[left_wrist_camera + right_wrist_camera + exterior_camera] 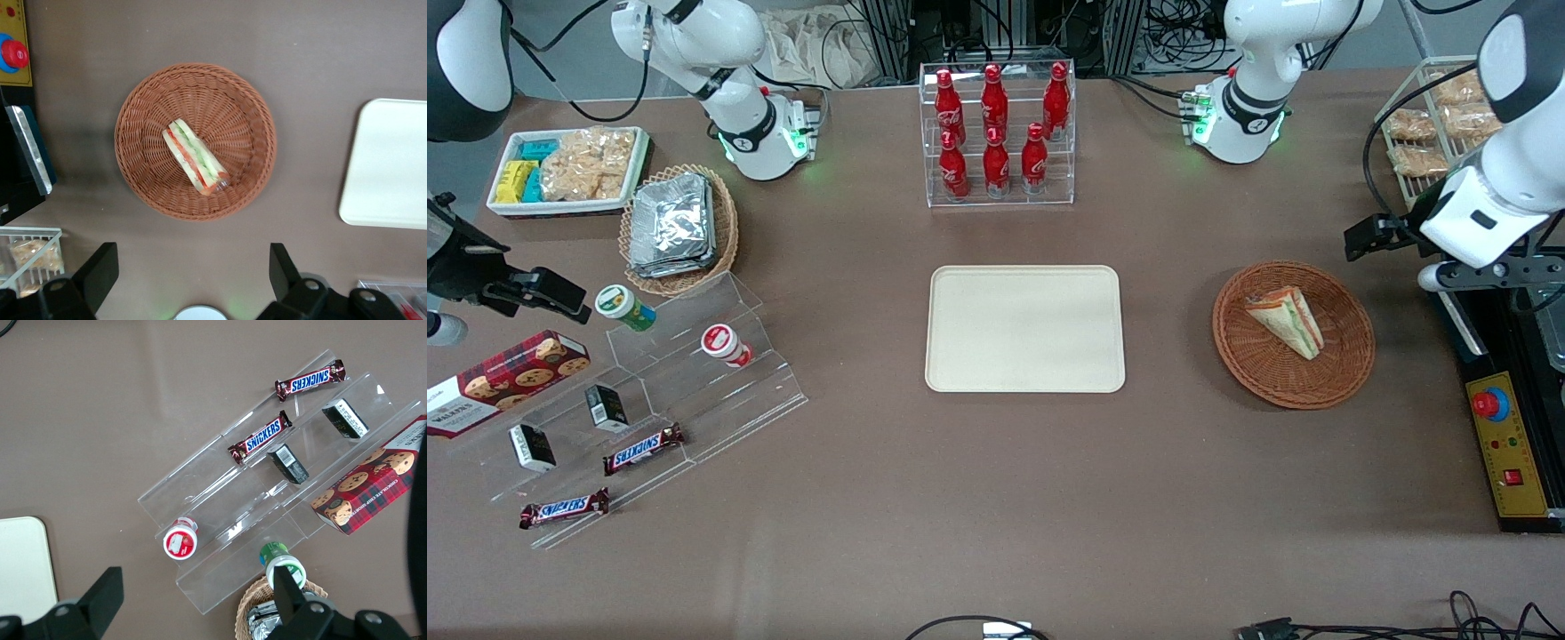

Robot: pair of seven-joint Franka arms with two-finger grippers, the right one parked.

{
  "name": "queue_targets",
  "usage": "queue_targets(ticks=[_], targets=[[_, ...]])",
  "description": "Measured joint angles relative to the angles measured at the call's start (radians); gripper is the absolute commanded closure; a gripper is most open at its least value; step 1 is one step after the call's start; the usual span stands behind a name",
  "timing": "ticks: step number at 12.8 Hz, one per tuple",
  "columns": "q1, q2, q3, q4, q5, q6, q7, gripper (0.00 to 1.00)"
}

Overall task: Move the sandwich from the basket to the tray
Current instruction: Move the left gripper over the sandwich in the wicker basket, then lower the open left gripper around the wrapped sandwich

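Observation:
The sandwich (1288, 320) (195, 157), a pale bread wedge with red and green filling, lies in the round reddish-brown wicker basket (1343, 369) (143, 100). The cream tray (1024, 329) (390, 163) lies flat at the table's middle with nothing on it, beside the basket toward the parked arm's end. My left gripper (1467, 271) (193, 267) hangs high above the table, off the basket's rim and farther from the front camera than the sandwich. Its black fingers (100, 270) stand wide open with only bare table between them.
A clear rack of red bottles (996, 133) stands farther from the front camera than the tray. A control box with a red stop button (1491, 404) and a wire rack of snack packs (1432, 133) sit at the working arm's end. Acrylic steps with snacks (649, 400) lie toward the parked arm's end.

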Motion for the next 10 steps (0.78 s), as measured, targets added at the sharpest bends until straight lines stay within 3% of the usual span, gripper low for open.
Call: queue_targets(ticks=[3, 10], targets=[[0.034, -0.086, 0.006, -0.229, -0.002, 0.179, -0.03, 0.0], [0.053, -0.103, 0.007, -0.506, -0.003, 0.522, -0.257, 0.0]])
